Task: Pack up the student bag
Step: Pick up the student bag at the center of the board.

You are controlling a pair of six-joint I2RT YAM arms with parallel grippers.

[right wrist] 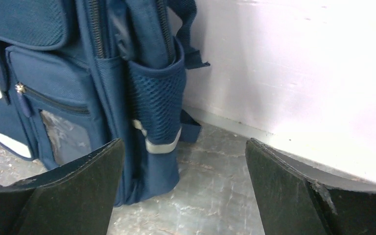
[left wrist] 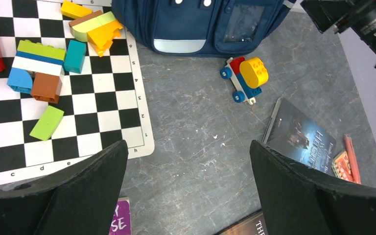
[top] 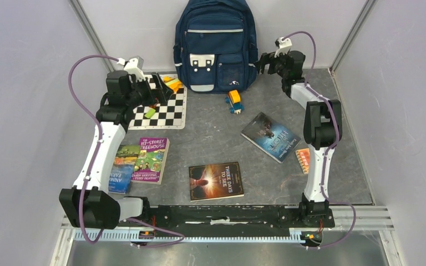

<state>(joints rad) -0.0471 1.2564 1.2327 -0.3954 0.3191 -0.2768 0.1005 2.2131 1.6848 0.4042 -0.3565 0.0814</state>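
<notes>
Right claw (right wrist: pixel 184 143) is wide, empty, low beside the student bag (top: pixel 216 44), facing its right flank, near but apart. Bag stands upright at the far middle of the counter (top: pixel 211 138), back against the wall (top: pixel 144 22), front pockets toward the arms. Block car (top: pixel 234 102) sits just in front of it. Left claw (left wrist: pixel 188 145) is also wide, empty, hovering left of the bag by the chess mat (top: pixel 166 111), which carries loose blocks (left wrist: pixel 44 68). Books (top: pixel 216 180) lie nearer the arm bases.
</notes>
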